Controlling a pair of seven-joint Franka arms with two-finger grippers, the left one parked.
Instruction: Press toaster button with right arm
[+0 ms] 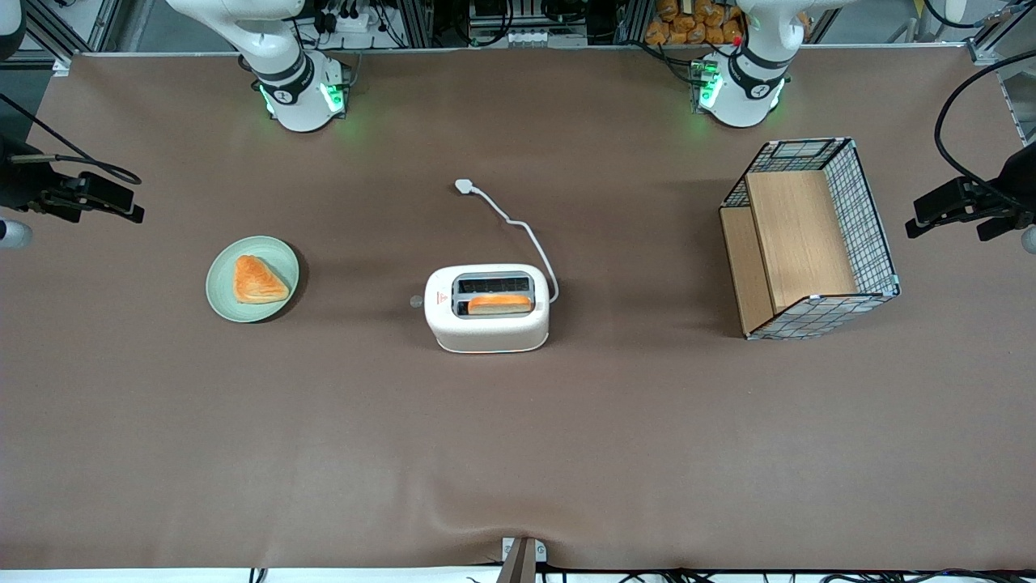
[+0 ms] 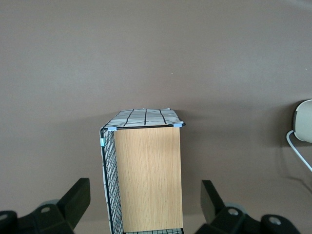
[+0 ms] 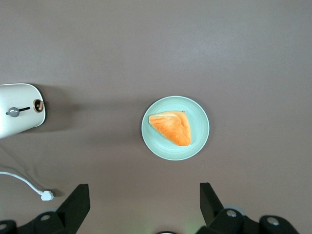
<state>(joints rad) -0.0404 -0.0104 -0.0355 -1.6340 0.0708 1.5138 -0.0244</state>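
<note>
The cream-white toaster (image 1: 487, 308) stands mid-table with a bread slice (image 1: 499, 304) in the slot nearer the front camera. Its small grey button (image 1: 416, 301) projects from the short end face that points toward the working arm's end of the table. The right wrist view shows that end of the toaster (image 3: 19, 114) with the button (image 3: 14, 112) on a short slit. My right gripper (image 3: 144, 187) hangs open and empty high above the table, over the green plate (image 3: 197, 109), well apart from the toaster. In the front view the gripper (image 1: 129, 202) shows at the working arm's end.
The green plate (image 1: 222, 300) carries a triangular pastry (image 1: 257, 280) between gripper and toaster. The toaster's white cord ends in a plug (image 1: 464, 186) farther from the front camera. A wire-and-wood basket (image 1: 878, 235) lies toward the parked arm's end.
</note>
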